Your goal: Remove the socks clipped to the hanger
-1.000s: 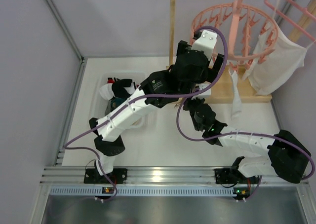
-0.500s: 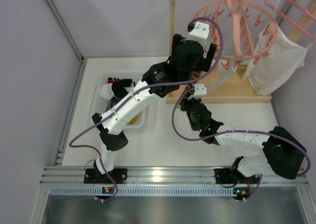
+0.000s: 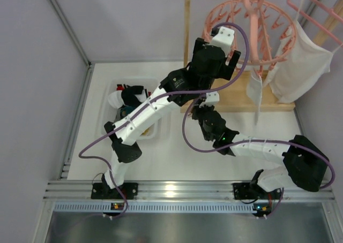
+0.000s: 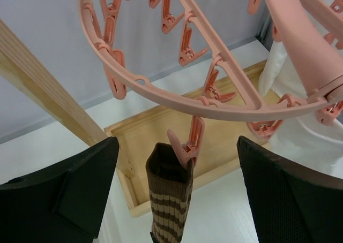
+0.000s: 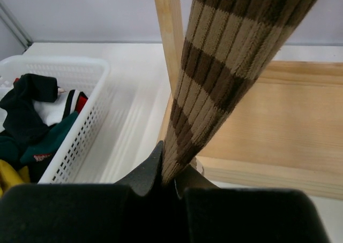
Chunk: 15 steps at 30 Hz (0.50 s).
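The right gripper (image 5: 170, 174) is clamped shut on the lower end of the brown striped sock (image 5: 225, 66), which runs straight up toward 1 o'clock in its wrist view. The left gripper (image 4: 177, 146) stands wide open, one finger at 9 and one at 3 o'clock of the peg (image 4: 188, 141) pinching the sock's cuff, touching neither. That peg hangs from the ring of the hanger (image 4: 161, 96), with more pegs around it. Behind the sock rises a wooden post (image 5: 170, 34), with a wooden base (image 5: 278, 125) at 3 o'clock and a basket (image 5: 72, 69) of loose socks (image 5: 27, 120) at 9. From above, the left arm covers the striped sock and the grip on it. That view also shows a white sock (image 3: 256, 93) and a white garment (image 3: 300, 66), at 3 o'clock of the left gripper.
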{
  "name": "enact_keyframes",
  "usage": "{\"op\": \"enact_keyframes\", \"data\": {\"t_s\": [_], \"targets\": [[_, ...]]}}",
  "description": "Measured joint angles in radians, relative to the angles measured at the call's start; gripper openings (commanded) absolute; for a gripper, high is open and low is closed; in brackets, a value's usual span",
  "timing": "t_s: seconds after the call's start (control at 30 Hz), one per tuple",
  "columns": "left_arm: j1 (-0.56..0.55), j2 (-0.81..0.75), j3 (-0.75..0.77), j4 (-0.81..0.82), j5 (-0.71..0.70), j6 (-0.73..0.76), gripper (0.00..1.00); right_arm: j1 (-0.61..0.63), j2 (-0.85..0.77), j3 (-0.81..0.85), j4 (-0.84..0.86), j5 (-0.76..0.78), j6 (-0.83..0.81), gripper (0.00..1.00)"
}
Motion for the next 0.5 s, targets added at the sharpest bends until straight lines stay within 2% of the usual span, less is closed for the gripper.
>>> {"op": "enact_keyframes", "data": {"t_s": [0.13, 0.5], "targets": [[0.0, 0.03, 0.0, 0.004, -0.007, 0.023, 0.92, 0.008, 0.002, 0.012, -0.006, 0.002, -0.01, 0.0], [0.006, 0.086, -0.004, 0.041, -0.034, 0.079, 0.75, 0.024, 0.002, 0.012, -0.006, 0.002, -0.039, 0.0]]}}
